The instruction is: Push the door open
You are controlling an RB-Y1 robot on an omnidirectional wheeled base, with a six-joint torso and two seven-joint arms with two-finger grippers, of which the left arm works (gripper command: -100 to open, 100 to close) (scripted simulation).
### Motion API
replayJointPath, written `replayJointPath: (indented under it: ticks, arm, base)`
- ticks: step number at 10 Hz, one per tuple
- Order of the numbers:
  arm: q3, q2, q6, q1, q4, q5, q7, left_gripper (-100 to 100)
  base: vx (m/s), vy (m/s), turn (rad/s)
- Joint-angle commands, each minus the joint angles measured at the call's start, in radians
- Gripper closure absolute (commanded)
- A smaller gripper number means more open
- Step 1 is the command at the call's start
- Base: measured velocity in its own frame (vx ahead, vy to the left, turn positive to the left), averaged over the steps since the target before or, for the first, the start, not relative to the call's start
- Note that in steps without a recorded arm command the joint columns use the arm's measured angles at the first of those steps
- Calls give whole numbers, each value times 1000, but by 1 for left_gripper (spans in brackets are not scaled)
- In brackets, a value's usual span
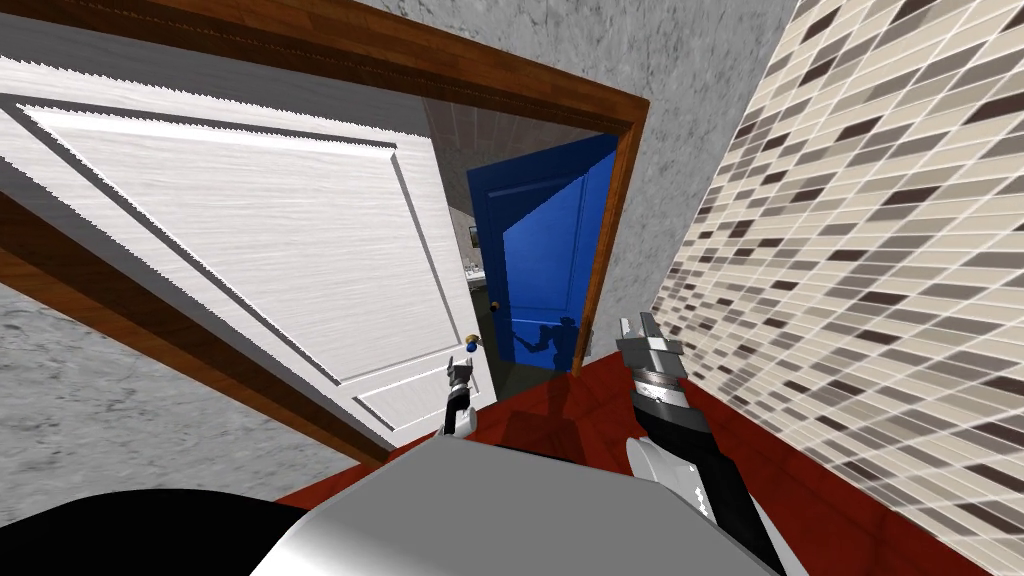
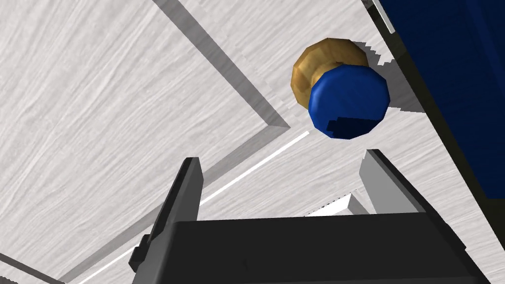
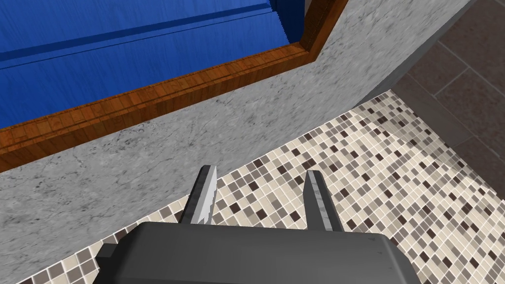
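Left of the doorway hangs 1 white panelled door [image 1: 250, 230], ajar in its brown frame [image 1: 400, 50], with 1 blue door [image 1: 545, 270] farther off through the gap: 2 doors in all. The left jaws stand released just beside the white door's 1 blue knob [image 2: 349, 101], near its free edge. The right jaws, also released, face the tiled wall [image 1: 860, 250]. The door looks stiff and fairly heavy; pressing flat near the knob should give the best leverage.

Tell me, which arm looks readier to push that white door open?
Left. The left pincer, open, sits by the white door, close to the blue knob. The right pincer faces the grey wall, away from the door.
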Motion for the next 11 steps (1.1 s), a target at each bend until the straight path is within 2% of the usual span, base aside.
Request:
replayJointPath:
  ticks: [1, 2, 3, 5, 6, 8, 9, 11]
  arm:
    - [-1, -6, 0, -5, 5, 20, 48, -100]
    - [-1, -11, -1, -10, 11, 37, 75, -100]
    - [-1, -11, -1, -10, 11, 37, 88, -100]
    - [-2, -21, -3, -20, 22, 69, 152, -100]
    - [-2, -21, -3, -20, 22, 69, 164, -100]
    - [-3, -31, -5, -29, 32, 99, 228, -100]
    - [-3, -31, -5, -29, 32, 99, 237, -100]
    - [-4, -41, -6, -36, 40, 124, 299, -100]
  base:
    - [-32, 0, -65]
    - [-54, 1, -128]
    - [-46, 0, -39]
    - [-48, -5, -83]
    - [-42, -5, -33]
    - [-45, -1, -79]
    - [-39, -3, -33]
    - [-38, -6, -62]
